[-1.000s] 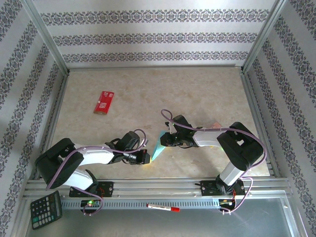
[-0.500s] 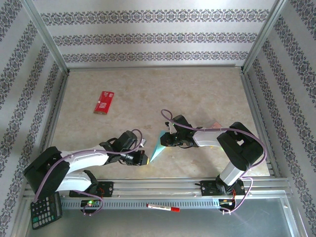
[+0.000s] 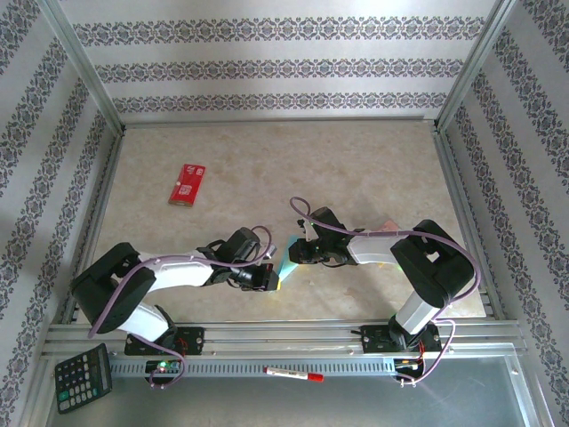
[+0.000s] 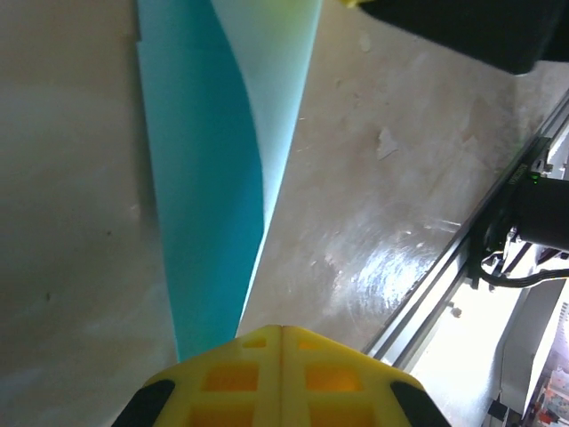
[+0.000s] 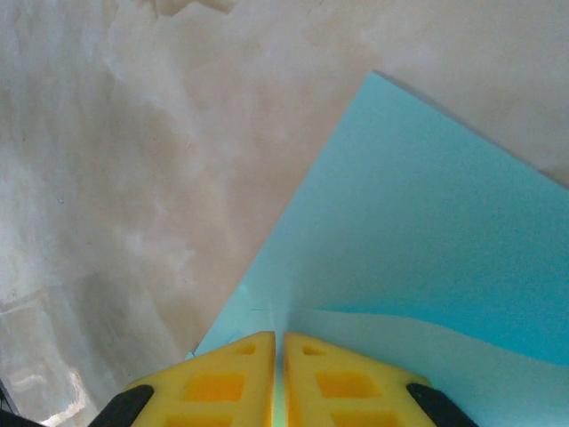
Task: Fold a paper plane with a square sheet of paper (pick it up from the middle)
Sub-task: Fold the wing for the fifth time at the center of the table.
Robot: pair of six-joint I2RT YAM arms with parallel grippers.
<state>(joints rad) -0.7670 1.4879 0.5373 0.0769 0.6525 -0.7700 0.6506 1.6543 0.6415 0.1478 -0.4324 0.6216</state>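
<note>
Creased light teal-blue paper sheet (image 3: 286,264): right gripper (image 5: 278,336) pinches its 1 o'clock end, left gripper (image 4: 282,331) fully closed at 7 o'clock tip.

The right tool (image 5: 278,345) pinches the square sheet of paper (image 5: 427,240).

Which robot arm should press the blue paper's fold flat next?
Probably the left. The left gripper is shut, its tip at the narrow end of the square sheet of paper, free to press. The right gripper is pinching its edge.
</note>
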